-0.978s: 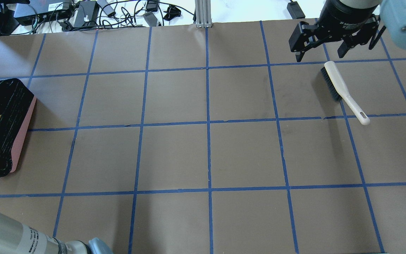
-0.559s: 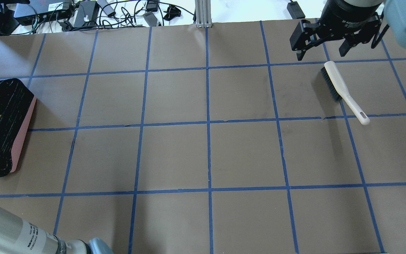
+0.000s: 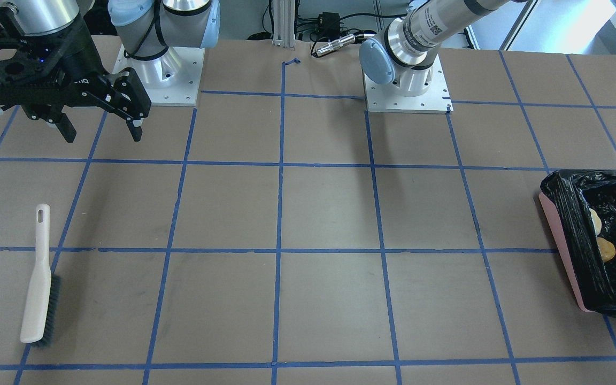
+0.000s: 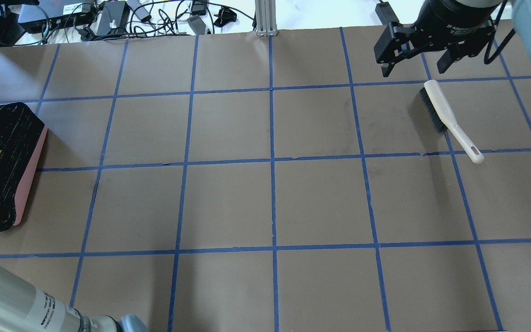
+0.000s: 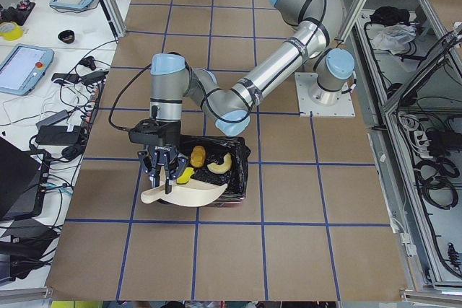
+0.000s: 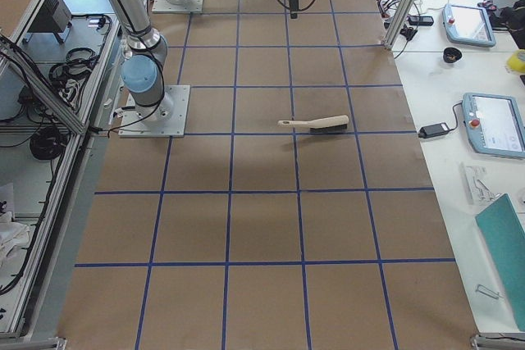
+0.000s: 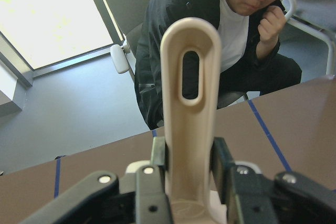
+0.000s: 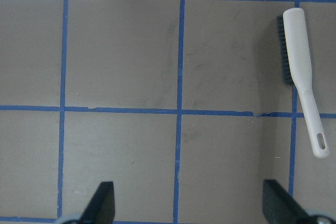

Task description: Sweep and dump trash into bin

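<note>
The pink bin (image 3: 558,235) with its black bag stands at the table's left end and also shows in the overhead view (image 4: 30,175). Trash lies inside it: a tan bread piece (image 5: 220,164), an orange-yellow lump (image 5: 198,155) and a yellow wedge (image 5: 185,176). My left gripper (image 5: 164,177) is shut on the handle (image 7: 189,103) of the beige dustpan (image 5: 186,194), held at the bin's outer edge. My right gripper (image 4: 413,69) is open and empty, raised beyond the brush (image 4: 440,108), which lies flat on the table.
The brush also shows in the front view (image 3: 38,278) and the right wrist view (image 8: 299,61). Cables and power bricks (image 4: 109,18) lie past the far table edge. A seated person (image 7: 231,30) is beyond the table's left end.
The beige dustpan edge seen over the bin a second ago has left the overhead view to the left. The right gripper has drifted slightly away from the brush, still open.
</note>
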Motion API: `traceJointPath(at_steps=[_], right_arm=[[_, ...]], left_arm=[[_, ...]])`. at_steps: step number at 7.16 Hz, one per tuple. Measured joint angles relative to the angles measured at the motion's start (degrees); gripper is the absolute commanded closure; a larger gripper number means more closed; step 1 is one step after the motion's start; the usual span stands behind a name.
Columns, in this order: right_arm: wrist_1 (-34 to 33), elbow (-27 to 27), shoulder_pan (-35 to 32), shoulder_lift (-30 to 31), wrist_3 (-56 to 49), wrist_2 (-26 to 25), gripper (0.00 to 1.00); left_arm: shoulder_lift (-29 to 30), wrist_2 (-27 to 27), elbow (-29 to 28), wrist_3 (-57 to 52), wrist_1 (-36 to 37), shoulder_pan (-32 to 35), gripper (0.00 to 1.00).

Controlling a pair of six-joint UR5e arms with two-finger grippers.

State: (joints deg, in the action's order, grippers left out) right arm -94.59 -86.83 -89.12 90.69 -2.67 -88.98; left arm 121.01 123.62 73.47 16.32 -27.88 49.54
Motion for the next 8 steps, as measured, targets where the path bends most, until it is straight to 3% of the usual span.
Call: traceJointPath(at_steps=[2,6,8], right_arm=[[0.4,-0.1,0.0,-0.4,0.0,-2.3,0.00],[0.7,-0.5,-0.1,-1.1,0.1,-2.6,0.00],[0.5,-0.6,-0.1,-1.5,0.1,-2.6,0.00]], left_arm=[[-1.5,0.5,4.3,0.6,5.3,2.8,1.00],[-4.4,1.0,16.1,0.9,25.9,4.7,1.00],[-5.7,0.8,16.8,0.8,25.3,4.7,1.00]])
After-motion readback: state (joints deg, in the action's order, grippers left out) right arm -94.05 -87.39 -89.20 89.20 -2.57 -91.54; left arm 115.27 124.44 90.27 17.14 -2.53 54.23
